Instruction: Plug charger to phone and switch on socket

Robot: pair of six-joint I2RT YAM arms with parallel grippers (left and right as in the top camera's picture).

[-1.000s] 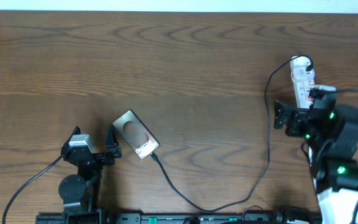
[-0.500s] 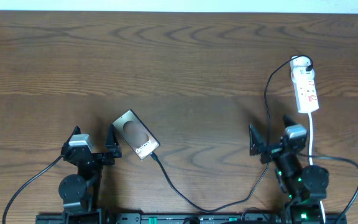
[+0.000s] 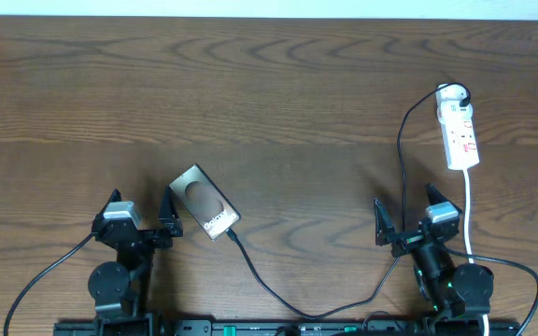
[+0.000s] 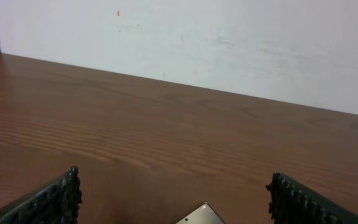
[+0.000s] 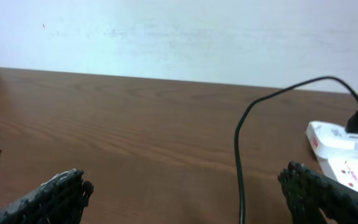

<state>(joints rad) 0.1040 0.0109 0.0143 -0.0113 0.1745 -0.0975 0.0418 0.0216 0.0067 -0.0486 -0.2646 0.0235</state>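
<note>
The phone [image 3: 205, 203] lies flat and slanted at the table's front left, and one corner [image 4: 201, 215] shows in the left wrist view. The charger cable [image 3: 288, 301] meets the phone's near end, loops along the front edge and rises to a black plug on the socket [image 3: 460, 131], a white strip at the right. My left gripper [image 3: 142, 211] stands open just left of the phone, fingers [image 4: 51, 200] wide apart. My right gripper [image 3: 407, 217] is open below the socket, with the cable [image 5: 238, 163] running between its fingers [image 5: 328, 194] untouched. The socket [image 5: 347, 155] lies ahead to the right.
A white cord [image 3: 466, 201] runs from the socket toward the front edge beside my right arm. A pale wall [image 4: 229, 43] bounds the far side of the wooden table [image 3: 278, 84]. A black rail [image 3: 250, 328] lines the front edge.
My right arm has drawn back from the socket to the front edge, staying open. The left arm, phone and cable have not moved.
</note>
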